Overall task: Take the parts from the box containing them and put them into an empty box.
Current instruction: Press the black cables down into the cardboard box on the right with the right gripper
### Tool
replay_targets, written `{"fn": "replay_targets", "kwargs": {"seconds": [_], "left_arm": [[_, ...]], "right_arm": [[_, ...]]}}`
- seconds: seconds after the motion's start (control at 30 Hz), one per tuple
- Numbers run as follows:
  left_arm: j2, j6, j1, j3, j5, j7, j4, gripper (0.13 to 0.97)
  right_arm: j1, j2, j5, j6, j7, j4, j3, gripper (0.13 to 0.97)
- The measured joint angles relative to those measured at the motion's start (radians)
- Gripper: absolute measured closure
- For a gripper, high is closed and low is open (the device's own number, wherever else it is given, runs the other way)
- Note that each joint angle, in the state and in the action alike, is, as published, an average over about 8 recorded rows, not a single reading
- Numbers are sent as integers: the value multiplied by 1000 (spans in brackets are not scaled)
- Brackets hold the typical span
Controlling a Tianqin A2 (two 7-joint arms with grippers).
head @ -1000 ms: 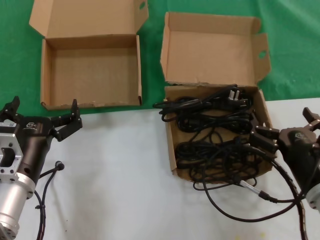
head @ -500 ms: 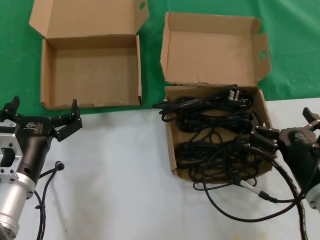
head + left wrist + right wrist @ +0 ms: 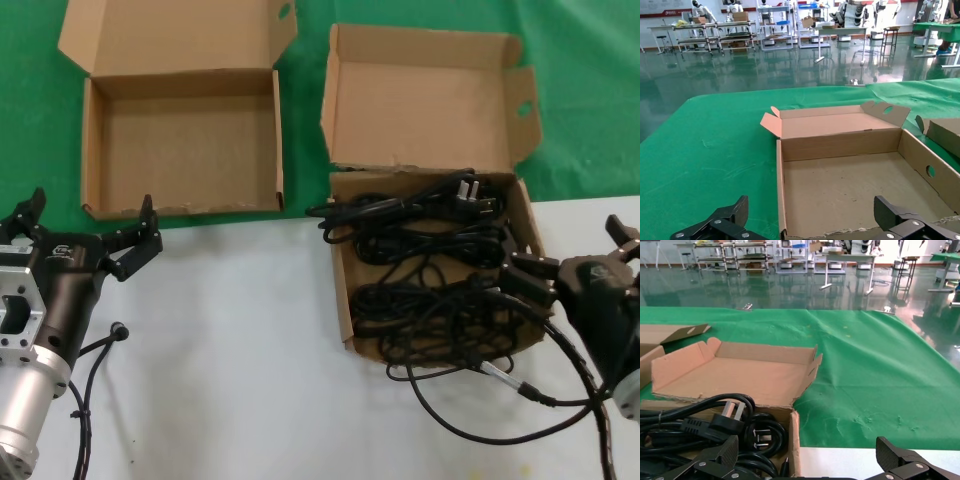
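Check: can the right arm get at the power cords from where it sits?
Likely yes: right gripper, fingers open, sits at the box's edge; power cords lie uncovered, lid folded back.

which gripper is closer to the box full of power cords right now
Right. The right gripper hangs at the right edge of the box of cords; the left gripper sits across the table, by the empty box.

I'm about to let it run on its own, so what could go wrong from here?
The power cords lie tangled, so one grab may drag several along. One cord loops over the box edge onto the table beside the right tool and could snag. The open left tool sits near the empty box wall; it might nudge it.
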Motion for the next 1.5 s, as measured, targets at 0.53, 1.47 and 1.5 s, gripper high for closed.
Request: {"fn": "replay_targets", "kwargs": {"seconds": [0.53, 1.47, 1.5], "left_arm": [[0, 0, 0, 0, 0, 0, 0, 420], [0, 0, 0, 0, 0, 0, 0, 884], [0, 0, 0, 0, 0, 0, 0, 893]], "right_arm": [[-15, 296, -91, -265, -131, 204, -36, 129], [708, 357, -488, -802, -394, -81, -439, 162], [722, 349, -494, -806, -397, -93, -445, 170]]}}
